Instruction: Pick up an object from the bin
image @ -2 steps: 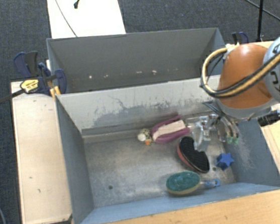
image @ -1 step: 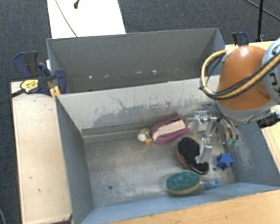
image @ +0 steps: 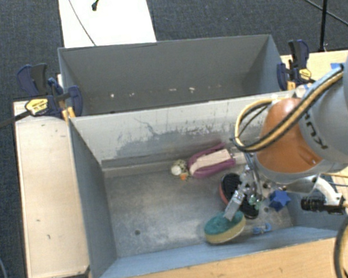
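A round pad lies on the floor of the grey metal bin, at about 5 o'clock of the floor and close to the near wall. It is a thick disc. Its top is teal and looks rough, like a scrubbing fibre, and its lower layer is tan and looks soft, like a sponge.

The hand is low in the bin, at 1 o'clock from the round pad, with its metal tip just at the pad's upper edge. I cannot tell if the hand is released or clenched, and I see nothing grasped in it.

At 12 o'clock from the pad, partly under the hand, lies a black and red thing with a rounded outline. Further in the same direction, along the foot of the far wall, rests a long pink and purple thing with a smooth surface. A small pale ball touches its end at 9 o'clock.

Above the hand, the arm carries a glossy orange cover, and black and yellow cables loop around it.
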Controlling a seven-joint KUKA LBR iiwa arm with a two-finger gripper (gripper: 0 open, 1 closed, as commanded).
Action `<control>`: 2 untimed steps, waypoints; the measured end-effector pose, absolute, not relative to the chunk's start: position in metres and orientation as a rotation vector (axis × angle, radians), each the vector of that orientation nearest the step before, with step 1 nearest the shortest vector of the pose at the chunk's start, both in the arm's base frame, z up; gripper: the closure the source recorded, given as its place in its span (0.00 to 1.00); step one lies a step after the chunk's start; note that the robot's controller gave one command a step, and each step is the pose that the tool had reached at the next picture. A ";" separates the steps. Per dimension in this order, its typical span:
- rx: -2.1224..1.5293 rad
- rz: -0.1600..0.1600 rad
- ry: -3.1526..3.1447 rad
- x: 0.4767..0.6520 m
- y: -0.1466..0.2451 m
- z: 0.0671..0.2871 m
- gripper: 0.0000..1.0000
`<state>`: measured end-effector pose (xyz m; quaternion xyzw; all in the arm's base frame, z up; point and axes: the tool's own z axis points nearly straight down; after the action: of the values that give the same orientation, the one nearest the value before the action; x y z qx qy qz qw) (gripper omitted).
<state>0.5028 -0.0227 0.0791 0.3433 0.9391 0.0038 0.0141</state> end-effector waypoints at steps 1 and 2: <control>1.063 0.012 2.925 0.503 -0.023 0.080 1.00; 1.087 0.003 2.938 0.503 -0.031 0.169 1.00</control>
<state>0.5035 -0.0310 0.1691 0.3470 0.9378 0.0011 0.0045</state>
